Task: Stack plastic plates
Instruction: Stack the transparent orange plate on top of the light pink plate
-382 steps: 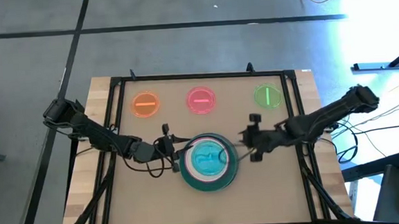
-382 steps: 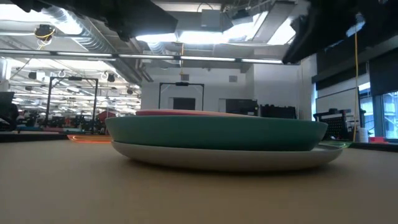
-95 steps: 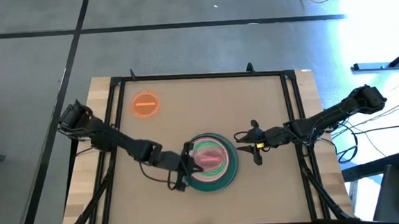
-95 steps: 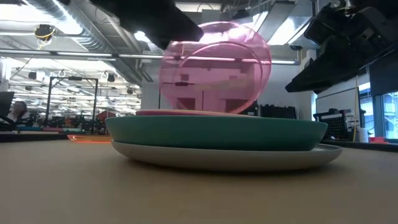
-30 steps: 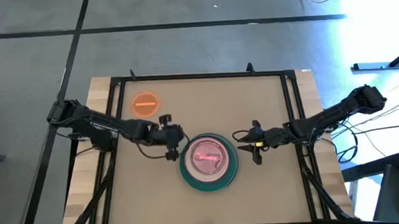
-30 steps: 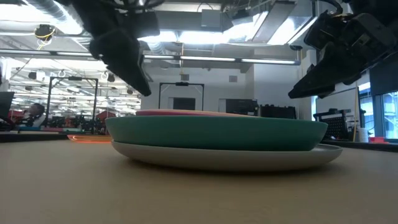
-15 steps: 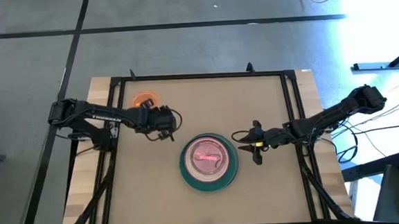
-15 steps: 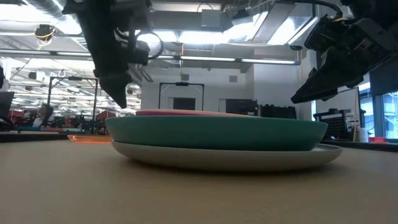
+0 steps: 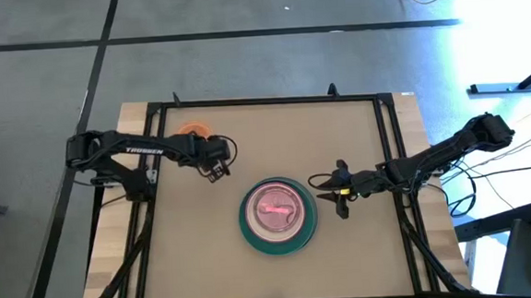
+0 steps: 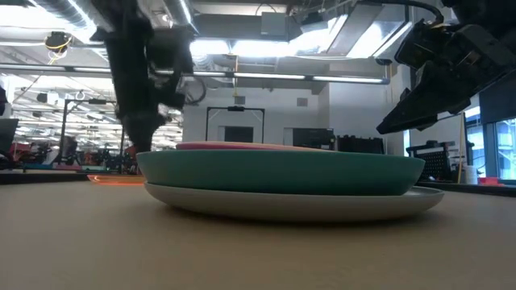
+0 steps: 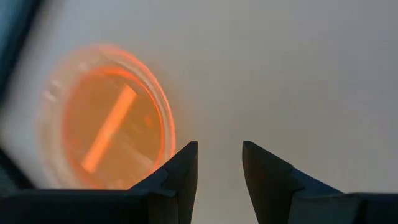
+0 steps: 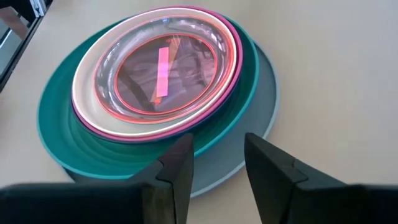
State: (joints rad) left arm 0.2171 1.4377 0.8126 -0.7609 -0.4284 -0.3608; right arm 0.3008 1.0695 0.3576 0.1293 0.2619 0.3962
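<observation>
A stack of plates [image 9: 279,215] sits at the table's middle, nearer the near edge. A large grey plate [image 12: 249,140] lies at the bottom, with teal, dark blue, magenta and cream plates above it. A small clear pink plate [image 12: 168,65] is on top. A small orange plate [image 11: 106,127] lies flat near the far left corner, half hidden by my left arm in the high view [image 9: 190,130]. My left gripper [image 9: 213,172] hovers open just beside it [image 11: 220,165]. My right gripper [image 9: 319,188] waits open at the stack's right edge [image 12: 216,165].
A black frame [image 9: 263,101] runs along the table's far and side edges. Bare tabletop [image 9: 293,138] stretches from the stack to the far edge. The low view shows the stack [image 10: 282,177] side-on, with both arms dark above it.
My left gripper has drawn away from the stack's far left edge and swung toward the far left corner, ending over the table next to the orange plate. The pink plate has gone from the table's far middle onto the stack. My right arm has moved lower.
</observation>
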